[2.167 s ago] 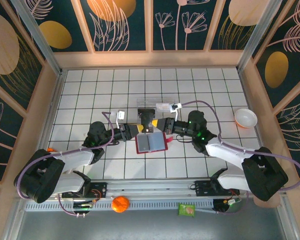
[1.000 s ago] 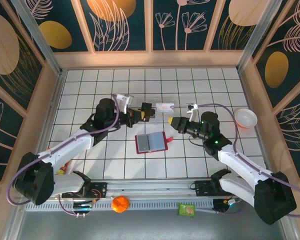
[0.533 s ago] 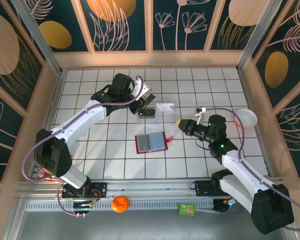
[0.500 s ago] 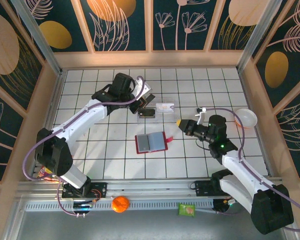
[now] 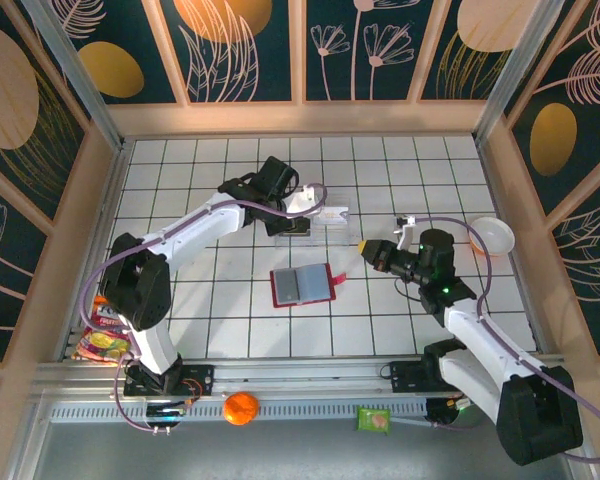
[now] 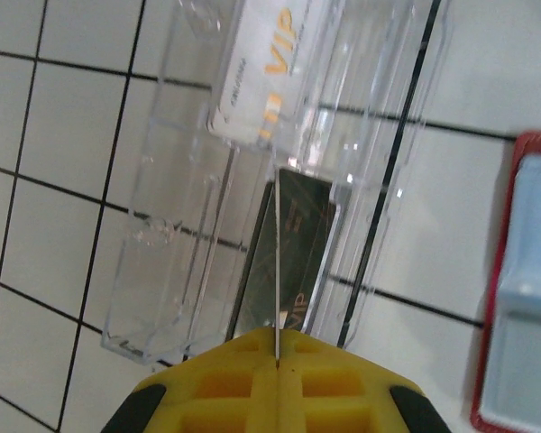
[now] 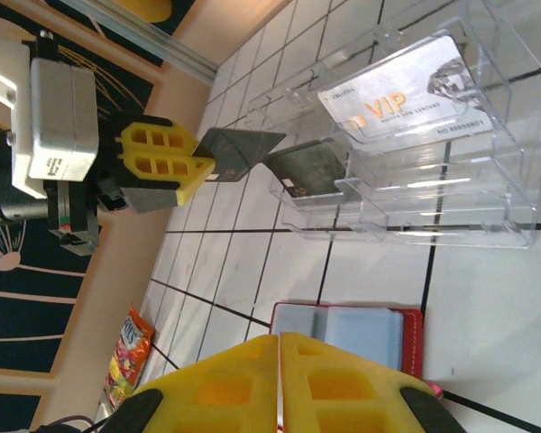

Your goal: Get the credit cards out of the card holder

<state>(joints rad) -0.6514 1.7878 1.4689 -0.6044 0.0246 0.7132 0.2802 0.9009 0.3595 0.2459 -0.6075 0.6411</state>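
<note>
Left gripper (image 6: 277, 347): jaws closed tight on the dark card (image 7: 243, 152), which is pinched by one edge and held on edge above the left-arm end of the clear tray (image 7: 487, 212); whether this card touches the tray cannot be told. Right gripper (image 5: 364, 245): jaws closed together with nothing between them; it stands off the tray's opposite end, apart from it. Inside the tray, a second dark card (image 7: 308, 171) lies flat in the compartment below the held card; a pale card (image 7: 401, 95) with orange VIP lettering lies flat further along toward the right-arm end. The card holder (image 5: 302, 286) lies open on the tiles on the tray's near side, apart from it; its grey and light-blue inside faces up.
</note>
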